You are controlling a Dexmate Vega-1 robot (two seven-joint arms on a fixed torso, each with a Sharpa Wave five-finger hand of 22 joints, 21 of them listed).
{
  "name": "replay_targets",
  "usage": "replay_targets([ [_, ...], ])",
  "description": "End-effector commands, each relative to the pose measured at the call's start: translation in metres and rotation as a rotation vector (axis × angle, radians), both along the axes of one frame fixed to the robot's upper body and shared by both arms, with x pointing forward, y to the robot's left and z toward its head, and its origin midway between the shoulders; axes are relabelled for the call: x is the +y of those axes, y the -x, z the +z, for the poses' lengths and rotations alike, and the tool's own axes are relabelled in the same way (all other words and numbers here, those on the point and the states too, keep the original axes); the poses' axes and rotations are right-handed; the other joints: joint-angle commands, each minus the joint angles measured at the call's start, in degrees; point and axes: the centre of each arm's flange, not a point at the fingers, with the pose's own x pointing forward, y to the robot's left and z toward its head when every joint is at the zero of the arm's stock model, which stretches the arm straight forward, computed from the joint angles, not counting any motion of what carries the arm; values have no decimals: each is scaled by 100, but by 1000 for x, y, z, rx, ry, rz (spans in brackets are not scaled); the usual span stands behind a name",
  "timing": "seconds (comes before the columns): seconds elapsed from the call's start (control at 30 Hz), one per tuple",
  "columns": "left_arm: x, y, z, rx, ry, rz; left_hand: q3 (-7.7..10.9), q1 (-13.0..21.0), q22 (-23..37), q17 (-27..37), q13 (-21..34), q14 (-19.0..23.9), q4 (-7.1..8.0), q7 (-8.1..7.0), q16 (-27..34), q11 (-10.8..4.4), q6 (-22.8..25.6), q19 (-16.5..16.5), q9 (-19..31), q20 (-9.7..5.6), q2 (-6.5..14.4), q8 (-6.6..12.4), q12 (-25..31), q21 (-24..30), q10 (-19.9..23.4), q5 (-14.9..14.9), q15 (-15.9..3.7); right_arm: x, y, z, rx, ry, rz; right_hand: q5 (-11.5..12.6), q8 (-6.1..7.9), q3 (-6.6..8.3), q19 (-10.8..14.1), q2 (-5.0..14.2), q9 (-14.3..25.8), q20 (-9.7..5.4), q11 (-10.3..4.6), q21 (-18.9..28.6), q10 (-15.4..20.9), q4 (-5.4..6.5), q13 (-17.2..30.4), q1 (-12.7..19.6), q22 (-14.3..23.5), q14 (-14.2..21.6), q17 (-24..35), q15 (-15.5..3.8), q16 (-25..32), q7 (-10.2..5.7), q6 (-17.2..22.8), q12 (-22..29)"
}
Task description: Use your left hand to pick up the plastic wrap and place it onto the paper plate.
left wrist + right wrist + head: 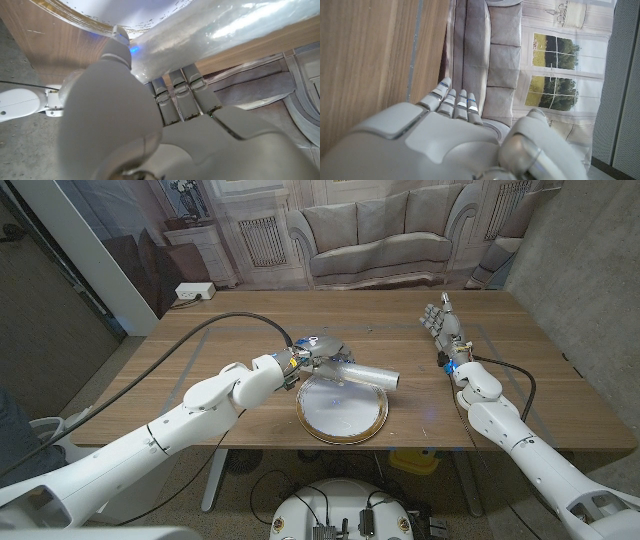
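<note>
My left hand (312, 358) grips one end of the plastic wrap roll (368, 374), a shiny clear cylinder. The roll stretches out to the right, held over the far rim of the paper plate (341, 411), a white round plate with a gold edge near the table's front. In the left wrist view my fingers (182, 92) curl around the roll (220, 30), with the plate's rim (75, 17) beyond it. My right hand (443, 326) stands at the table's right side, fingers apart and pointing away, holding nothing; its palm (435, 140) shows in the right wrist view.
The wooden table (200, 350) extends to the left and right of the plate. A black cable (200, 330) arcs over the left part of the table to my left wrist. A backdrop with a printed sofa (375, 235) hangs behind the table.
</note>
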Motion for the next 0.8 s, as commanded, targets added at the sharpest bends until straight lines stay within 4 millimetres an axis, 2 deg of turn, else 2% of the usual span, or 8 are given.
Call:
replay_targets([
  [0.03, 3, 2, -7, 17, -11, 26, 256, 52, 6, 10, 28, 425, 218, -294, 24, -166, 611, 0, 32, -179, 132, 157, 2, -8, 176, 32, -976, 2, -1, 0, 5, 5, 3, -22, -4, -35, 56, 45, 27, -52, 19, -8, 46, 11, 5, 23, 24, 52, 21, -10, -9, -2, 51, 5],
  [0.4, 3, -1, -17, 60, 3, 18, 264, 42, 8, 22, 46, 431, 222, -287, 30, -162, 617, -20, 30, -169, 134, 160, -4, -8, 185, 32, -978, 4, -4, 1, 12, 10, 9, -24, -4, -40, 59, 48, 27, -52, 7, -20, 47, 9, 5, 23, 24, 52, 22, -5, -10, 0, 52, 5],
  [0.8, -2, 3, -24, 23, -29, 57, 276, 37, 10, 42, 66, 428, 224, -291, 37, -154, 622, -41, 27, -167, 139, 162, -16, -8, 179, 33, -979, 3, -5, 0, 16, 11, 16, -25, -5, -45, 65, 52, 27, -50, 12, -32, 47, 5, 6, 26, 25, 52, 21, -6, -11, 1, 52, 4],
])
